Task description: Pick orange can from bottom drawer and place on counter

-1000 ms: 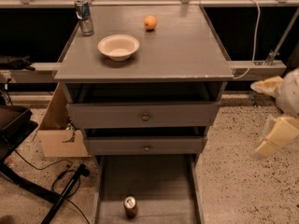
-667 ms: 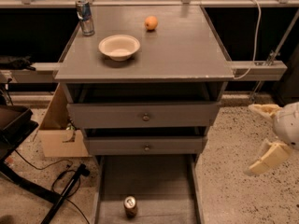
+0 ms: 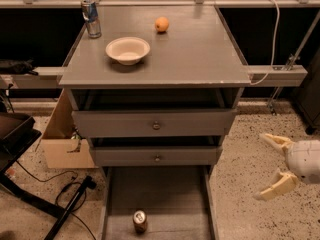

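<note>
Beige gripper point(image 3: 259, 167) beside bottom drawer point(image 3: 162, 194), orange can point(image 3: 140, 221) inside — bowl point(image 3: 127, 49) on counter point(image 3: 200, 54)

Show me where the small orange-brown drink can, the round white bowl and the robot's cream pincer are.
Small orange-brown drink can point(image 3: 140, 223), camera view: on its mottled side.
Round white bowl point(image 3: 127, 49), camera view: on its inner floor.
Cream pincer point(image 3: 260, 166), camera view, low right: midway between its open fingertips.

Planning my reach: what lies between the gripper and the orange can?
Camera view: only speckled floor and the long grey bottom drawer's right wall separate the open gripper, low right, from the small orange-brown can.
</note>
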Robot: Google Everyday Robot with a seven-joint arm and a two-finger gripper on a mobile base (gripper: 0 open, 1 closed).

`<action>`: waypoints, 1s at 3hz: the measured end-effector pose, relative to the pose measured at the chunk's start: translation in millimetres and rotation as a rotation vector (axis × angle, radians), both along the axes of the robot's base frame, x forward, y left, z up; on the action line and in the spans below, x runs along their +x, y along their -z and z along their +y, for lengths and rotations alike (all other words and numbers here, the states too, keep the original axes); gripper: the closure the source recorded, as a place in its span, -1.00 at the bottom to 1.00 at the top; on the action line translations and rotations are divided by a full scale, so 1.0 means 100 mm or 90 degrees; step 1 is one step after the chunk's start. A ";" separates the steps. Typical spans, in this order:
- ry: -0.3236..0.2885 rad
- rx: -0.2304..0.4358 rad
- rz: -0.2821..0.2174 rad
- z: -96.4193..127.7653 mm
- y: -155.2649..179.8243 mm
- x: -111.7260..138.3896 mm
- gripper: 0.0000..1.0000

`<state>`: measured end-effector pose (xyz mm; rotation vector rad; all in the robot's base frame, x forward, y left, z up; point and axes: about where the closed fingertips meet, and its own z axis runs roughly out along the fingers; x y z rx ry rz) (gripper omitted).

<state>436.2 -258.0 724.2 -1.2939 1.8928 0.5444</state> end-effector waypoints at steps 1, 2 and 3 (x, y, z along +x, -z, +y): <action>-0.001 0.025 0.008 -0.03 0.16 0.02 -1.00; -0.002 0.027 0.010 -0.03 0.17 0.02 -1.00; -0.016 0.036 0.012 0.01 0.45 0.11 -1.00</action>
